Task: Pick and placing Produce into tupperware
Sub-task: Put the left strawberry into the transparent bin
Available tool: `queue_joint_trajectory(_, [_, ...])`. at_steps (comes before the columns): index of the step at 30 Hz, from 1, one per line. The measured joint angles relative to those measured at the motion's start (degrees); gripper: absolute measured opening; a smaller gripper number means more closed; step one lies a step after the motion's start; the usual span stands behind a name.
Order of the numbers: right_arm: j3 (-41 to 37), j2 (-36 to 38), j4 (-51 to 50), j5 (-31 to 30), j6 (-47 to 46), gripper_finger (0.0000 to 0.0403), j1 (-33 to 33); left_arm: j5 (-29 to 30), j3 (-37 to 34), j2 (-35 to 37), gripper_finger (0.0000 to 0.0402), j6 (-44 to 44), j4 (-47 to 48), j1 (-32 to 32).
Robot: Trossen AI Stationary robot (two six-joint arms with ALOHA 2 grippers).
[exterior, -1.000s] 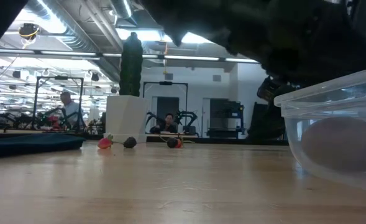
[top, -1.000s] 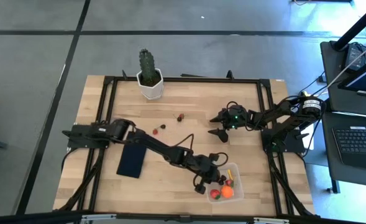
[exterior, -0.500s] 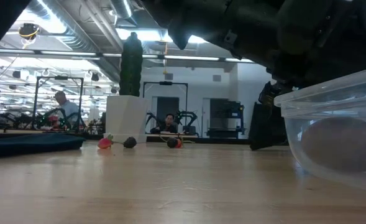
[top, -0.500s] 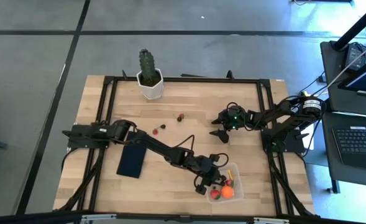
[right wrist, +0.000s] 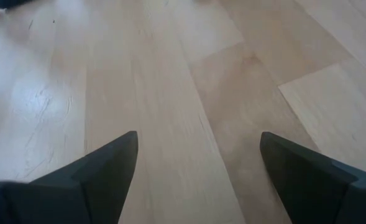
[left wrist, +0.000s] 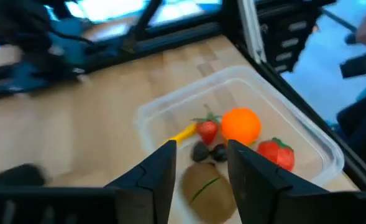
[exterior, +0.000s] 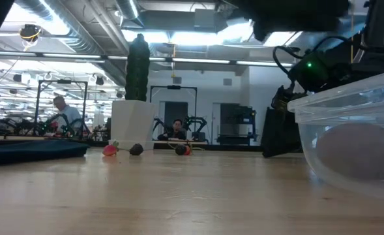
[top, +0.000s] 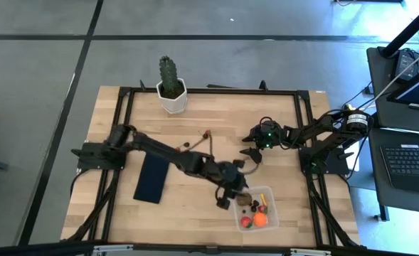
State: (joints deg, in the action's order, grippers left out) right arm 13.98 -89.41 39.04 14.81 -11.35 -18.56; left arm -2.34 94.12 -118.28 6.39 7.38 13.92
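Above the tupperware (left wrist: 322,149), the left hand (left wrist: 201,165) is hovering, fingers apart and empty; the right hand (right wrist: 198,168) is waiting mid-tabletop (top: 195,206), fingers wide.

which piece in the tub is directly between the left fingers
The brown kiwi-like piece, largest and dullest in the tupperware; the orange ball and red pieces lie beyond it.

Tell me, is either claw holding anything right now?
No. The left claw hangs open above the tupperware, nothing between its fingers. The right claw is open over bare table.
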Motion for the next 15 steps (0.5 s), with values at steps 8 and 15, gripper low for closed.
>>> queue_joint_trajectory(8, [-0.04, -0.03, 0.3, 0.23, -0.41, 0.0339, 0.1, 8.02, -22.9, 20.19, 0.0123, -4.56, -7.44, -5.28])
queue_joint_trajectory(15, [-0.09, -0.09, 1.05, 0.33, -0.43, 0.0339, 0.1, 19.82, -47.44, 37.44, 0.0112, -6.36, -21.35, -6.11])
